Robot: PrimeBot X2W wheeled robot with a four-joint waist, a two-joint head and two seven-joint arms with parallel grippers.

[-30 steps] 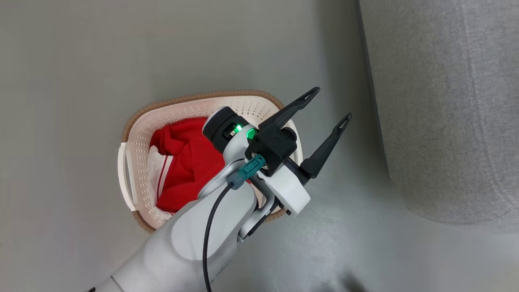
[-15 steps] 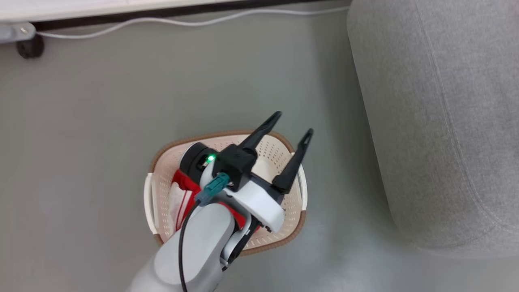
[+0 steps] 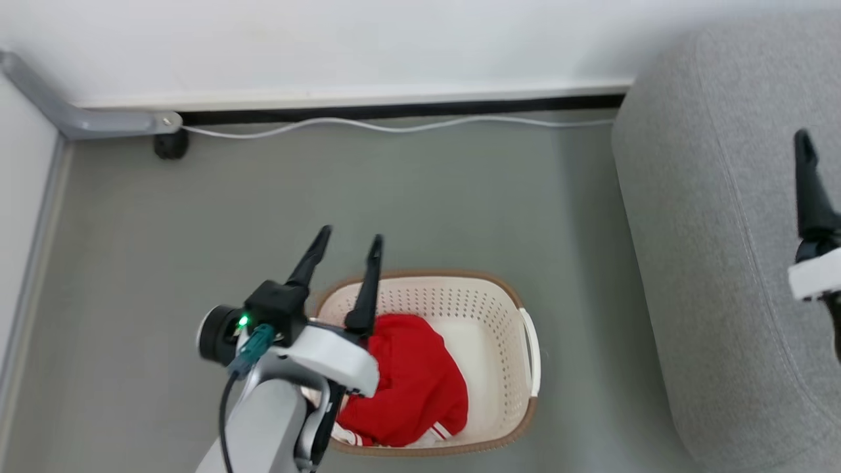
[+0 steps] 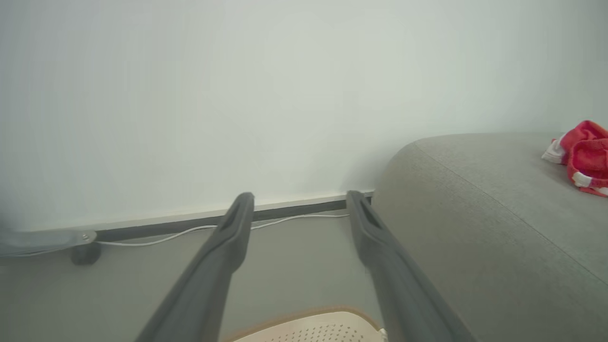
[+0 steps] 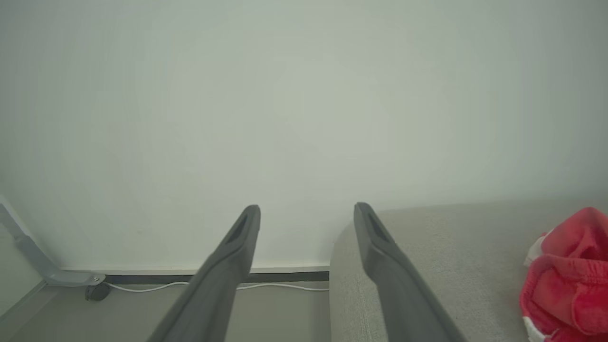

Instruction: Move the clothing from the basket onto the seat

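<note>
Head view shows you soft red clothing (image 3: 414, 381) bunched in the perforated cream basket (image 3: 460, 299); your left gripper (image 3: 350, 234) and right gripper (image 5: 307, 210) gape, empty.

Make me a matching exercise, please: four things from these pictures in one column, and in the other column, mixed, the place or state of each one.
Things:
1. basket
2. white cable
3. left gripper
4. sofa

Place or state:
A. open, holding nothing
B. a second red garment lies on it
C. lies on the floor along the wall
D. a red garment lies inside it

Pairs: 1-D, 2-C, 3-A, 4-B.
</note>
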